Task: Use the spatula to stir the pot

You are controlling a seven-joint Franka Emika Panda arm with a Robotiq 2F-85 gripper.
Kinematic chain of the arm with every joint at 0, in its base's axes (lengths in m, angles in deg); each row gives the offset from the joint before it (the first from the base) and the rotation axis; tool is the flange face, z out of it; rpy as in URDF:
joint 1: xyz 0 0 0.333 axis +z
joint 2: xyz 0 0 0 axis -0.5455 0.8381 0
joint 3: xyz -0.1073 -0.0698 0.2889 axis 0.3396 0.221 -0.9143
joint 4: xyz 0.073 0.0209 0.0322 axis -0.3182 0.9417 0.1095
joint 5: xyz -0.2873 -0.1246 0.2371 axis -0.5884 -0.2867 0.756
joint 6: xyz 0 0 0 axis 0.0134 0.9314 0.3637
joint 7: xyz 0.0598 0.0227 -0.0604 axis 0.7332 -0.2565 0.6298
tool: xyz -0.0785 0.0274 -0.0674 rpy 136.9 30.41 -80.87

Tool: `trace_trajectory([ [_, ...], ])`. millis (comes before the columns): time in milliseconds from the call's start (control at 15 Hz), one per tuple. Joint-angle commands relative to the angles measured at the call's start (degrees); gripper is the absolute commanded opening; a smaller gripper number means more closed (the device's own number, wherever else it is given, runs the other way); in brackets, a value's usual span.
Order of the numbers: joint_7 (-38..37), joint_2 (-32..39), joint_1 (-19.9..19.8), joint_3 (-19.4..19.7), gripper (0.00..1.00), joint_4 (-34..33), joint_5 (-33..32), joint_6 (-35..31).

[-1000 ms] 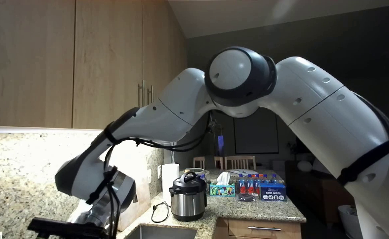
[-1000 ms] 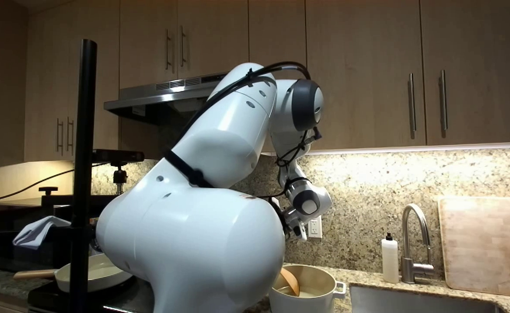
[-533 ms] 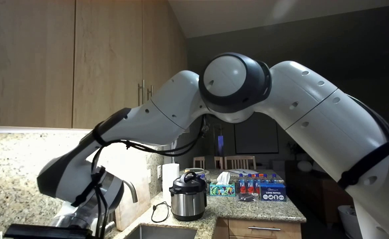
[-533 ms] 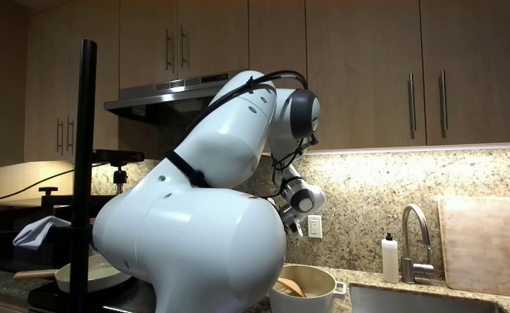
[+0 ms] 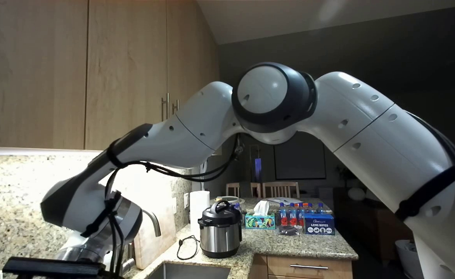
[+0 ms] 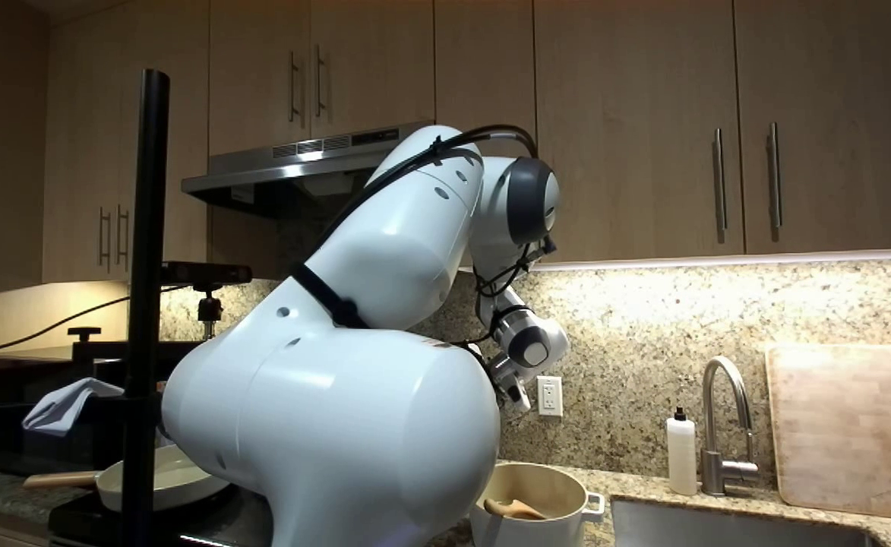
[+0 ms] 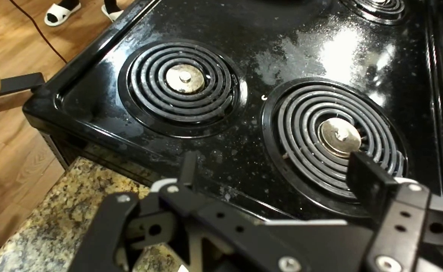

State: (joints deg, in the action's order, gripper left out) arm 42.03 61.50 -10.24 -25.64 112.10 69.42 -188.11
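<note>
The wooden spatula [image 6: 519,510] rests low inside the cream pot [image 6: 544,533], tilted only a little, in an exterior view. Part of the pot's near side is covered by my arm. In the wrist view my gripper [image 7: 273,162] is open, its two black fingers [image 7: 368,181] wide apart with nothing between them. Neither pot nor spatula shows in that view. My hand hangs above the level of the pot in an exterior view, and the arm hides the fingertips there.
Black stovetop with coil burners [image 7: 183,81] lies beyond the fingers, beside a granite counter [image 7: 66,211]. A frying pan [image 6: 164,482] stands at left, near a black post [image 6: 147,304]. Soap bottle [image 6: 681,456], faucet [image 6: 718,456] and sink [image 6: 734,524] are right of the pot. A pressure cooker [image 5: 220,236] stands farther off.
The spatula has dropped from a steep lean to lying low in the pot. My gripper has opened and is off it. The arm has sunk slightly and shifted, then nearly stopped.
</note>
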Motion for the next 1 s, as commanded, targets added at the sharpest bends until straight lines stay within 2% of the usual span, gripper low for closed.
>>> trace_trajectory([
  [0, -0.95, -3.92, -0.17, -0.06, 1.0, 4.1, -1.19, -1.4],
  [400, 2.93, -11.91, -1.2, 0.16, 1.0, 14.19, -1.13, -6.41],
  [733, 6.51, -21.17, -2.57, -0.54, 1.0, 29.01, 3.05, -15.76],
  [933, 4.77, -28.22, -2.11, -0.45, 1.0, 38.34, 0.68, -21.54],
])
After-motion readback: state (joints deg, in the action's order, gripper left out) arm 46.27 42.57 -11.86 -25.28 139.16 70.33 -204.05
